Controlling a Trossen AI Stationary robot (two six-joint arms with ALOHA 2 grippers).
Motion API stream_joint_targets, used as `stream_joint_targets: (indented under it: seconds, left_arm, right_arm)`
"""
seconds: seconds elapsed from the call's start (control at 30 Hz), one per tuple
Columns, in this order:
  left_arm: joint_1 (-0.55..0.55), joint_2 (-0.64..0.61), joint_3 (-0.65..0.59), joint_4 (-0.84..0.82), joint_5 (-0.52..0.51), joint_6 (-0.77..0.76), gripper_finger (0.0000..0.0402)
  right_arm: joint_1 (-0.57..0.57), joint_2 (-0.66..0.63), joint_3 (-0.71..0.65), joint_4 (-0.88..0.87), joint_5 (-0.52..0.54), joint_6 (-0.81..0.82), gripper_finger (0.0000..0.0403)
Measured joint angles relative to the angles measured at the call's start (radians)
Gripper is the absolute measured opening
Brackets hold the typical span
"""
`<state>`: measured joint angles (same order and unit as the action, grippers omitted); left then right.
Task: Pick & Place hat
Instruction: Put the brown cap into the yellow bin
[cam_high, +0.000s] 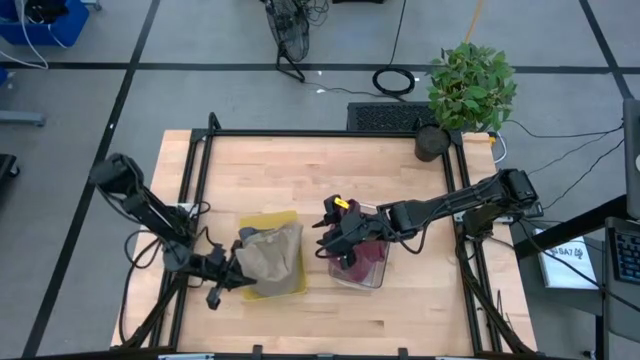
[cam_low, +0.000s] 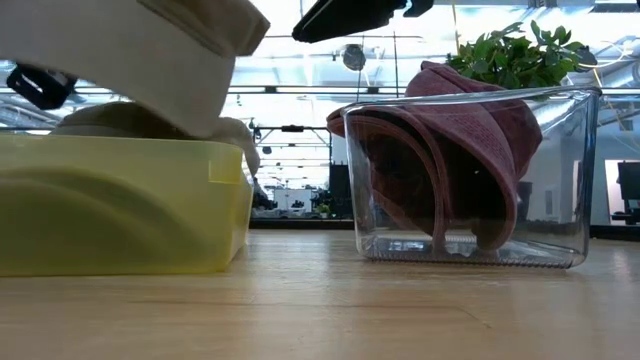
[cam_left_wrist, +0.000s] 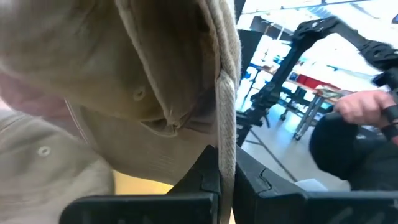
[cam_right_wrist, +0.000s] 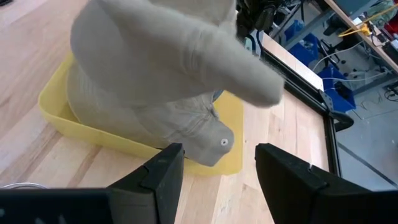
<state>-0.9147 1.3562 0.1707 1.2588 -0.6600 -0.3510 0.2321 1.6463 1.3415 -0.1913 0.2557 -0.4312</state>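
Note:
A beige cap (cam_high: 268, 250) is held over a yellow tray (cam_high: 262, 290) at the table's near left by my left gripper (cam_high: 228, 272), which is shut on it. A second beige cap (cam_right_wrist: 186, 134) lies in the tray under it. A clear container (cam_high: 372, 275) right of the tray holds maroon hats (cam_low: 470, 150). My right gripper (cam_high: 335, 232) hovers open above the container's left side and touches nothing; its fingers show spread in the right wrist view (cam_right_wrist: 214, 174). My left gripper pinches the beige cap's stiff stitched edge (cam_left_wrist: 227, 134) between its two fingers (cam_left_wrist: 202, 177); the edge runs edge-on through the gap. The fingers come about level from the table's left side. The cap is raised above the tray's rim (cam_low: 130, 50), over the second cap.
A potted plant (cam_high: 468, 85) stands at the table's far right corner. A black frame (cam_high: 330, 133) runs round the table top. Bare wood lies at the far half and along the near edge. A person's hand (cam_left_wrist: 360, 106) shows in the room beyond.

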Motion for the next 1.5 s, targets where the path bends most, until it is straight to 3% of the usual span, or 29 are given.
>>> stream_joint_targets:
  seconds: [0.3, 0.53, 0.83, 1.13, 1.5]
  left_arm:
    - [0.002, 0.067, -0.001, -0.072, -0.051, -0.113, 0.0012]
    - [0.002, 0.068, -0.033, -0.194, -0.141, -0.351, 0.0034]
    - [0.001, 0.063, -0.037, -0.187, -0.085, -0.312, 0.0079]
    - [-0.029, -0.063, -0.037, -0.193, 0.038, -0.228, 0.0158]
    - [-0.106, -0.248, -0.036, -0.434, 0.027, -0.273, 0.0199]
  right_arm:
    - [0.000, 0.000, 0.000, 0.000, 0.000, 0.001, 0.0183]
    - [0.000, 0.000, 0.000, 0.000, 0.000, 0.001, 0.0183]
    - [0.000, 0.000, 0.000, 0.000, 0.000, 0.001, 0.0183]
    - [0.000, 0.000, 0.000, 0.000, 0.000, 0.001, 0.0183]
    - [0.000, 0.000, 0.000, 0.000, 0.000, 0.001, 0.0183]
